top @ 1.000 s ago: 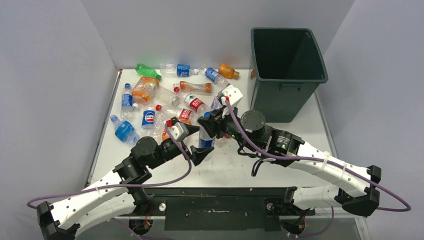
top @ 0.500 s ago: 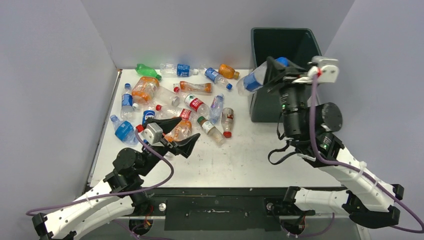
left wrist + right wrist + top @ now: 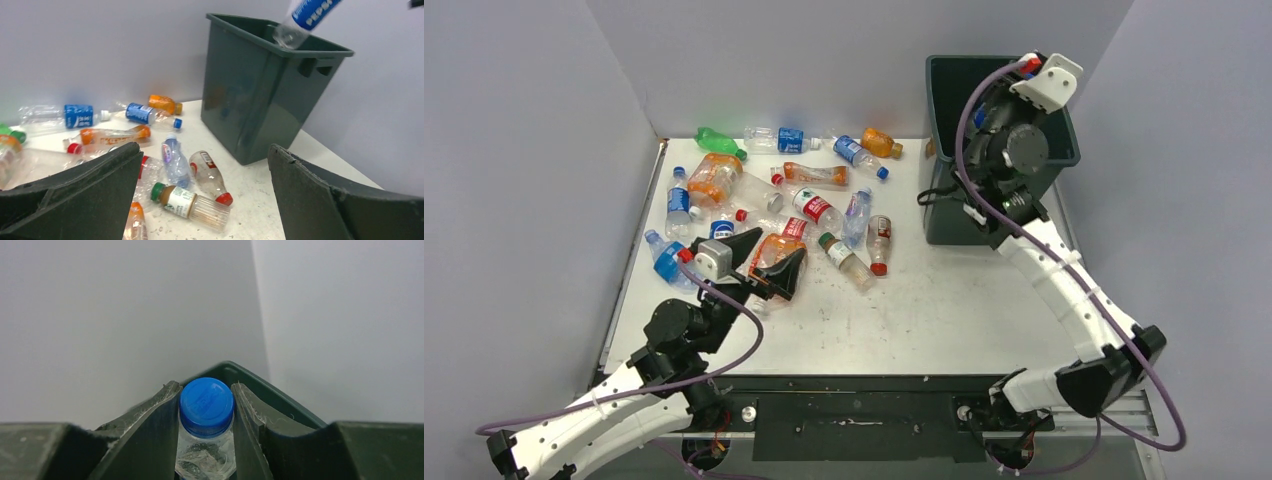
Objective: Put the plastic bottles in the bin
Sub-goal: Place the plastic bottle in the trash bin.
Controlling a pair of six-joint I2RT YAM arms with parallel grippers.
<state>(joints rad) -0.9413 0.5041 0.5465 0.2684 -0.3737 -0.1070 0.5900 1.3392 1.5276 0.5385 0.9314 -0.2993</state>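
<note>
- The held bottle [image 3: 306, 14], clear with a blue label, hangs tilted directly above the bin [image 3: 250, 100]'s open mouth. Its clear end dips toward the inside and its long axis slants up and away from the rim.
- The right gripper [image 3: 206, 390] pinches it near the blue cap [image 3: 206, 407]. A release here should drop it straight in, I judge.
- The loose bottles [image 3: 809, 205] lie on the table [image 3: 944, 310] left of the bin. The left gripper [image 3: 767, 258], jaws spread wide, hovers over that pile, well apart from the bin, and is the nearer arm to them.
</note>
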